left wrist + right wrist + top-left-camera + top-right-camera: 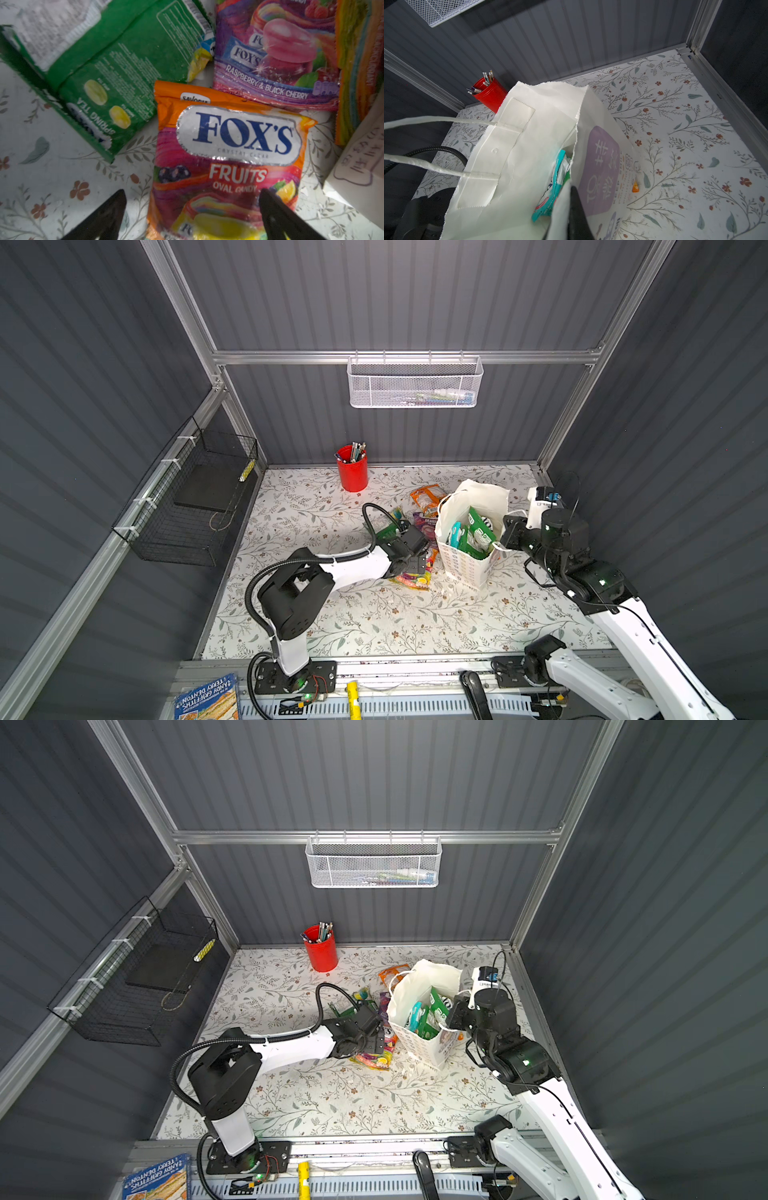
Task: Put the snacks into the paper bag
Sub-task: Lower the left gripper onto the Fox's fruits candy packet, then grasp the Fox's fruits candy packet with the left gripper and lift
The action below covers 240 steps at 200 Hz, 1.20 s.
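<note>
Orange fruits packet [228, 145] flat on worktop [52, 166], long axis straight out from my left pincer [192, 192] | it gapes wide, empty, over the near end | right pincer [508, 533] clamped on paper bag [482, 497] rim, just beside.

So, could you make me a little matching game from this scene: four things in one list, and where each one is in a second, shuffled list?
Things
1. red cup of pens
2. flat teal snack packet
3. orange glossy FOX'S Fruits packet
4. white mesh basket

Places
A. inside the white paper carrier bag
B. hanging on the grey back wall
C. standing on the flowered table, near that wall
D. lying flat below the open left gripper

Pairs: 1-C, 2-A, 3-D, 4-B
</note>
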Motion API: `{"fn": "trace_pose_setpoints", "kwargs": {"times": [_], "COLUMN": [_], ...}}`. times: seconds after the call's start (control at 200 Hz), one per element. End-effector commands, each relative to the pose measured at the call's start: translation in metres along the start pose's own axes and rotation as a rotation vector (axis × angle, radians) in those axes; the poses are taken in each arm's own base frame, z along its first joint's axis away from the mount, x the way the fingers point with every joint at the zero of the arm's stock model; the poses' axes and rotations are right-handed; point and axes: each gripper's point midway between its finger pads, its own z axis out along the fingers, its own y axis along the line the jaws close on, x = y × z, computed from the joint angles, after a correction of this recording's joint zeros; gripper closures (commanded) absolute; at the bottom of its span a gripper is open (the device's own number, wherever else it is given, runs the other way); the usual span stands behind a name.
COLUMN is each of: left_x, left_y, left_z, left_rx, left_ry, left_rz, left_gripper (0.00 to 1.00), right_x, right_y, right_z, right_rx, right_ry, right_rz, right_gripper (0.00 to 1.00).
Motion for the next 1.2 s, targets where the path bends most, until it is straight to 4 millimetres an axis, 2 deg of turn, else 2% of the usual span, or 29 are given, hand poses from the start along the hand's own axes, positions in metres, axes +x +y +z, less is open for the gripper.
{"fn": "trace_pose_setpoints", "kwargs": {"times": [0.0, 0.18, 0.23, 0.385, 0.68, 0.776, 0.931, 1.076, 1.196], "left_x": [0.001, 0.012, 0.016, 0.023, 0.024, 0.019, 0.006, 0.006, -0.004], "left_y": [-0.002, 0.003, 0.005, 0.011, 0.013, 0.009, 0.007, 0.018, 0.027], "left_z": [0.014, 0.035, 0.038, 0.041, 0.033, 0.02, -0.02, -0.054, -0.09], "left_rx": [-0.013, -0.057, -0.067, -0.077, -0.057, -0.008, 0.113, 0.191, 0.227], "left_ry": [0.053, 0.094, 0.099, 0.099, 0.076, 0.047, -0.058, -0.134, -0.199], "left_rz": [0.037, 0.014, 0.0, -0.046, -0.116, -0.156, -0.248, -0.331, -0.354], "left_gripper": [0.0, 0.0, 0.03, 0.22, 0.67, 0.76, 0.82, 0.86, 0.86], "right_x": [-0.003, -0.004, -0.004, -0.004, -0.005, -0.005, -0.005, -0.004, -0.005], "right_y": [0.001, 0.003, 0.004, 0.004, 0.004, 0.003, 0.004, 0.004, 0.004], "right_z": [-0.002, -0.005, -0.005, -0.005, -0.008, -0.007, -0.007, -0.007, -0.007], "right_rx": [-0.004, -0.013, -0.018, -0.021, -0.021, -0.018, -0.021, -0.022, -0.025], "right_ry": [-0.013, -0.019, -0.015, -0.017, -0.025, -0.024, -0.022, -0.021, -0.024], "right_rz": [-0.014, -0.01, -0.01, -0.008, -0.008, -0.009, -0.011, -0.01, -0.008], "right_gripper": [1.0, 1.0, 1.0, 1.0, 1.0, 1.0, 1.0, 1.0, 1.0]}}
